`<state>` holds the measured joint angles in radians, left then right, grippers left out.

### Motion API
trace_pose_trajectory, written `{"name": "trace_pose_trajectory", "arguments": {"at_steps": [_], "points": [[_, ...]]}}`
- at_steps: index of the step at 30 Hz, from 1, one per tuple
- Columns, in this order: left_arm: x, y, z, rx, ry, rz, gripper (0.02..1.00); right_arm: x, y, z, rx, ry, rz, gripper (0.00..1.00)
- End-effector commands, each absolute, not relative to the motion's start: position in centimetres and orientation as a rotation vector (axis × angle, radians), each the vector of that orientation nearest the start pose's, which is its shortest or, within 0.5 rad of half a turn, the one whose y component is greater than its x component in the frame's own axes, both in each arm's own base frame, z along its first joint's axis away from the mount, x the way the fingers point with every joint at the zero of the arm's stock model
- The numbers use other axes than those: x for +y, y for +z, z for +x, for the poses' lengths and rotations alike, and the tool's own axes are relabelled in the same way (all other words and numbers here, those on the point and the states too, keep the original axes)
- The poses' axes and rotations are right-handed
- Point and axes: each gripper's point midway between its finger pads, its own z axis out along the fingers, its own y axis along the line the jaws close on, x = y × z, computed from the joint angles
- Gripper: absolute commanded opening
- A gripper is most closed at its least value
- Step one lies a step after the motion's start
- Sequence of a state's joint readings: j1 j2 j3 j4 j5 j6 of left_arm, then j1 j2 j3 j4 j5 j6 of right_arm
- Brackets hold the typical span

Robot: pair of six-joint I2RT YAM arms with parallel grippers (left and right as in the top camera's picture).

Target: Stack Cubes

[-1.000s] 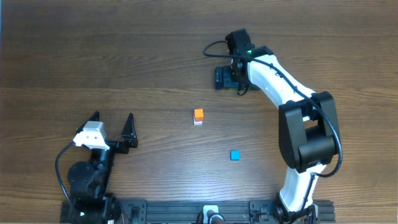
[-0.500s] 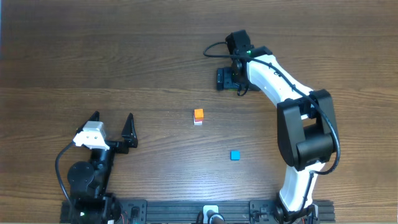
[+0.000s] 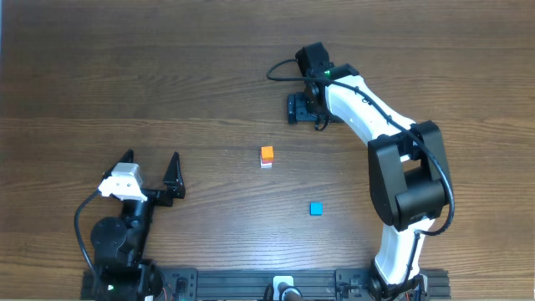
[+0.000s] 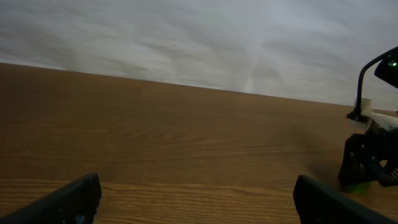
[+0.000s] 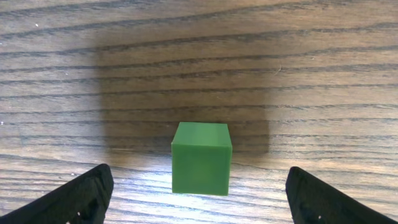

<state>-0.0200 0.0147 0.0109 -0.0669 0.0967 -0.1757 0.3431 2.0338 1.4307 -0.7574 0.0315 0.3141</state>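
Right end effector (image 3: 303,109) sat over the far part of the surface (image 3: 125,67), fingers (image 5: 78,194) spread wide, gripping nothing. Green cube (image 5: 201,157) lay flat on the surface between the two fingers with a clear gap each side, touching neither. It was matte and sharp-edged, top face a shade lighter than the face toward the wrist camera, inside the end effector's shadow. Left end effector (image 3: 151,156) hung close to its own base, also wide open and empty, with black pointed fingers on a white body. Orange cube (image 3: 267,152) sat on top of a white cube (image 3: 266,164) near the middle of the surface, edges roughly lined up, well apart from both end effectors. Blue cube (image 3: 315,208) sat alone on the surface, nearer the arm bases than the two-cube stack and well apart from it. All the cubes looked like plain, solid-coloured blocks with flat faces. The surface was dark brown wood grain, lines running side to side, with a slight sheen. The right arm had white shells with black joints, and a black cable (image 3: 280,68) looped off its wrist. In the left wrist view, a pale backdrop (image 4: 186,43) with faint creases stood behind the far edge of the surface.
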Motion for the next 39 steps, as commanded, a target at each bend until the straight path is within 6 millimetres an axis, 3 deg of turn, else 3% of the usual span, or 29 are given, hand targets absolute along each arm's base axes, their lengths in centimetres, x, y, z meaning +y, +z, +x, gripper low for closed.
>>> {"name": "trace_pose_trajectory", "arguments": {"at_steps": [1, 21, 28, 39], "points": [[-1.94, 15.81, 24.54, 1.643, -0.212, -0.052, 0.998, 13.52, 1.82, 40.61, 2.924, 0.014, -0.038, 0.851], [-1.94, 15.8, 24.54, 1.644, -0.212, -0.052, 0.998, 13.49, 1.8, 40.59, 2.925, 0.014, -0.031, 0.818], [-1.94, 15.8, 24.54, 1.644, -0.212, -0.052, 0.996, 13.47, 1.78, 40.53, 2.927, 0.013, -0.027, 0.691], [-1.94, 15.8, 24.54, 1.644, -0.212, -0.052, 1.0, 13.46, 1.76, 40.5, 2.929, 0.013, -0.019, 0.57]]}}
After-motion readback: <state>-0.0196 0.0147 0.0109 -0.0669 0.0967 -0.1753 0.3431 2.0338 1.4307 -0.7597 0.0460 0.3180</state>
